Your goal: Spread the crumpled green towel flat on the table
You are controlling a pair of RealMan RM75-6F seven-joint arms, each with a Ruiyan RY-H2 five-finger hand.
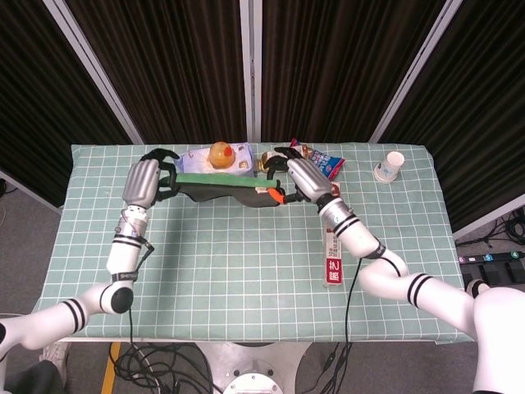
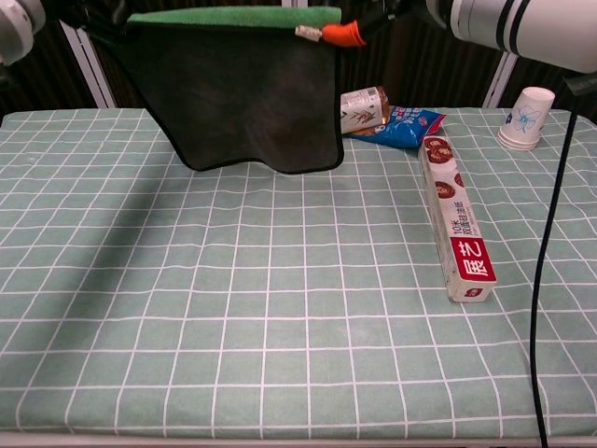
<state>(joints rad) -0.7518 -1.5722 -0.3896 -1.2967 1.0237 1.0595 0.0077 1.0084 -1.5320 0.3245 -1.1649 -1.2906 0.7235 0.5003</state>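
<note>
We see a table [image 1: 246, 271] covered with a pale green checked cloth, backed by dark curtains. Both robot arms are raised above its far half, holding a towel [image 2: 242, 93] stretched between them. The towel hangs in the air like a curtain: its top edge is bright green and pulled nearly straight, and the dark grey face hangs down toward us, its lower edge just above or touching the cloth; we cannot tell which.

The left hand [image 1: 146, 179] grasps the towel's left top corner, fingers curled around the edge. The right hand [image 1: 297, 176] grasps the right top corner, where a white label sticks out. In the chest view the hands are mostly cut off by the top of the frame.

Behind the towel, at the far edge of the table, lies a white plastic packet [image 1: 220, 162] with an orange round fruit-like object [image 1: 220, 153] on top of it. To the right of these lie a drink bottle [image 2: 362, 108] on its side and a blue snack bag [image 2: 404, 126], touching each other. A long red and white box [image 2: 454, 218] lies lengthwise to the right of the towel. A white paper cup [image 2: 523, 119] stands upside down near the far right corner, well apart from the rest.
</note>
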